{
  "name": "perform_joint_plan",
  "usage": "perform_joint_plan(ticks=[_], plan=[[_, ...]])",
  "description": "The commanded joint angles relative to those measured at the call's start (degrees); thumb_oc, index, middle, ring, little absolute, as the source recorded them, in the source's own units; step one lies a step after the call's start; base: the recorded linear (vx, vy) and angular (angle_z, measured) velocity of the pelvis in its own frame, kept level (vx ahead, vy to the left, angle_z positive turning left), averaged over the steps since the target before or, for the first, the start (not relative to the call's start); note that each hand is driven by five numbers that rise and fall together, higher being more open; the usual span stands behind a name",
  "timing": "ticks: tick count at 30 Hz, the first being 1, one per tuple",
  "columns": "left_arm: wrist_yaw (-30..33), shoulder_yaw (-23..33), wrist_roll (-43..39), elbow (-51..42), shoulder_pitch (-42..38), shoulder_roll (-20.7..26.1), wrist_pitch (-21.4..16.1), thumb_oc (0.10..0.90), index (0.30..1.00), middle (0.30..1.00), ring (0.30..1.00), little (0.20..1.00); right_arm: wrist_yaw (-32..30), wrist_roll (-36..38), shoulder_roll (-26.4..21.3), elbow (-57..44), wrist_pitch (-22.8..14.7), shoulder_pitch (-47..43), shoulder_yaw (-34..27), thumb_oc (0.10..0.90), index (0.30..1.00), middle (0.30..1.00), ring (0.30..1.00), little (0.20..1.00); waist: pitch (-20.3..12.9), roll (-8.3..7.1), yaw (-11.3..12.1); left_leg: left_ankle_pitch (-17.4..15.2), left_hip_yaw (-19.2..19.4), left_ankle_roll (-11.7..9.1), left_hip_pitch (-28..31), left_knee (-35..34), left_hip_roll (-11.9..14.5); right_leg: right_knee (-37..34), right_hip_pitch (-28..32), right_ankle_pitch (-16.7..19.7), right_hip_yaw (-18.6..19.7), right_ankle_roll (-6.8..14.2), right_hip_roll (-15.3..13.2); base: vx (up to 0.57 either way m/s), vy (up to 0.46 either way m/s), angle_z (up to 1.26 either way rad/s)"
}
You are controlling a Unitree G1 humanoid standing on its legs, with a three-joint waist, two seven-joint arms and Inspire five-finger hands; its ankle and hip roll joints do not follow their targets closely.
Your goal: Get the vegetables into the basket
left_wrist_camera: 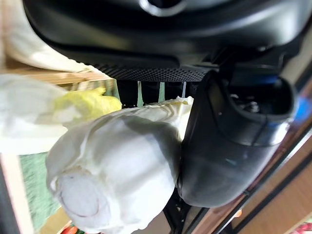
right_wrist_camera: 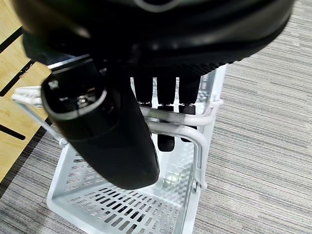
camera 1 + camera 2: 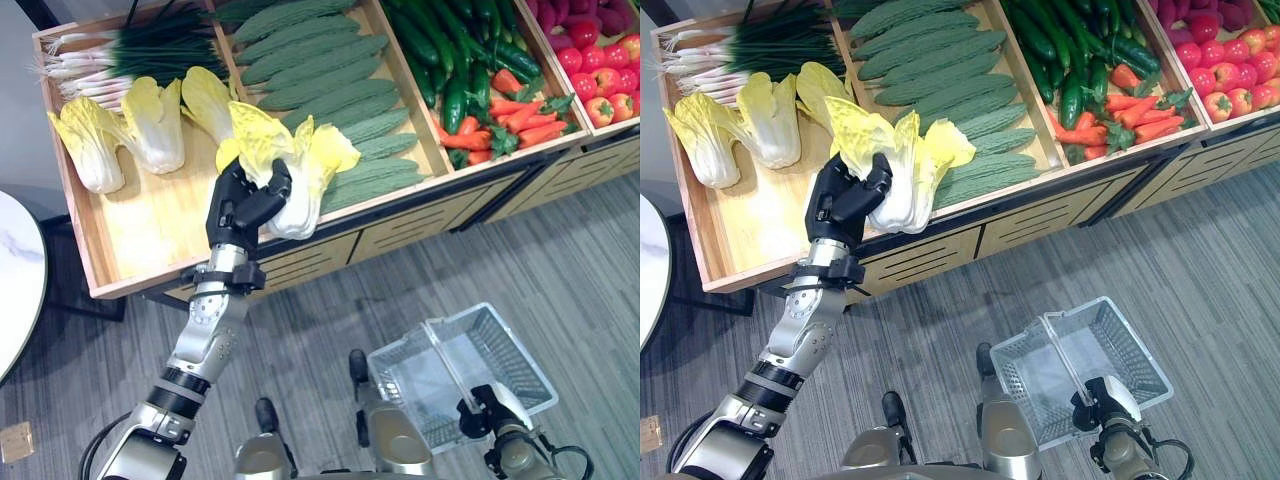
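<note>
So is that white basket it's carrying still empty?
Empty, as far as the views show. The basket hangs by its handle from the right hand, with bare mesh inside. The cabbage is in the left hand.

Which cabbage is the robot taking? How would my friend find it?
Start at the wooden shelf and find its leftmost bin, where pale yellow cabbages lie. Just to the right of that bin, one cabbage is lifted up. Unlike the others, it has the dark left robot hand curled around it.
</note>
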Motion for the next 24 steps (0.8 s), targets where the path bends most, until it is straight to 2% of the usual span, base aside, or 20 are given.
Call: perform_joint_plan(ticks=[1, 4, 9, 15, 20, 24], plan=[[3.16, 3.66, 5.55, -3.37, -10.24, 2.92, -8.34, 0.400, 0.300, 0.300, 0.300, 0.300, -0.93, 2.64, -2.22, -0.11, -1.59, 2.46, 1.66, 0.400, 0.300, 0.300, 0.300, 0.300, -4.69, -2.26, 0.60, -0.53, -1.75, -1.44, -1.71, 0.04, 0.75, 4.26, 1.58, -9.37, -0.49, 5.15, -5.10, 0.00, 0.000, 0.00], [6.07, 5.78, 6.80, -0.12, -11.61, 4.49, -8.99, 0.400, 0.300, 0.300, 0.300, 0.300, -0.99, 2.87, -2.48, 0.22, -1.88, 2.07, 1.81, 0.400, 0.300, 0.300, 0.300, 0.300, -4.72, -2.33, 0.59, -0.52, -1.73, -1.53, -1.72, 0.04, 0.77, 4.16, 1.61, -9.38, -0.48, 5.19, -5.07, 0.00, 0.000, 0.00], [10.98, 11.45, 8.49, 6.70, -13.29, 10.40, -9.80, 0.400, 0.300, 0.300, 0.300, 0.300, -0.67, 3.07, -3.09, 0.49, -2.39, 2.18, 1.89, 0.400, 0.300, 0.300, 0.300, 0.300, -4.86, -2.23, 0.92, -0.37, -1.59, -1.71, -1.67, 0.04, 0.89, 4.10, 1.66, -9.38, -0.66, 5.29, -4.96, 0.00, 0.003, -0.01], [13.82, 13.17, 9.93, 11.40, -16.11, 16.09, -10.38, 0.400, 0.300, 0.300, 0.300, 0.300, -0.87, 3.56, -3.87, -0.27, -3.06, 1.17, 2.33, 0.400, 0.300, 0.300, 0.300, 0.300, -4.85, -2.04, 1.11, -0.17, -1.87, -1.86, -2.04, 0.04, 0.85, 4.18, 1.64, -9.39, -1.00, 5.40, -5.10, 0.00, 0.004, 0.01], [12.52, 12.63, 9.63, 9.54, -14.25, 16.01, -10.48, 0.400, 0.300, 0.300, 0.300, 0.300, -1.21, 3.56, -3.62, -0.46, -3.07, 0.69, 2.46, 0.400, 0.300, 0.300, 0.300, 0.300, -4.70, -1.67, 1.36, -0.27, -1.99, -1.76, -1.96, 0.04, 0.62, 4.32, 1.74, -9.31, -1.15, 5.51, -5.50, 0.00, 0.006, 0.00], [8.22, 11.74, 5.55, 3.67, -10.87, 12.99, -10.85, 0.400, 0.300, 0.300, 0.300, 0.300, -1.21, 3.57, -3.23, -0.11, -2.48, 1.28, 1.45, 0.400, 0.300, 0.300, 0.300, 0.300, -4.85, -1.29, 1.51, -0.51, -2.18, -1.59, -1.54, 0.04, 0.30, 4.35, 2.23, -9.43, -1.17, 5.51, -5.91, 0.00, 0.000, 0.00]])
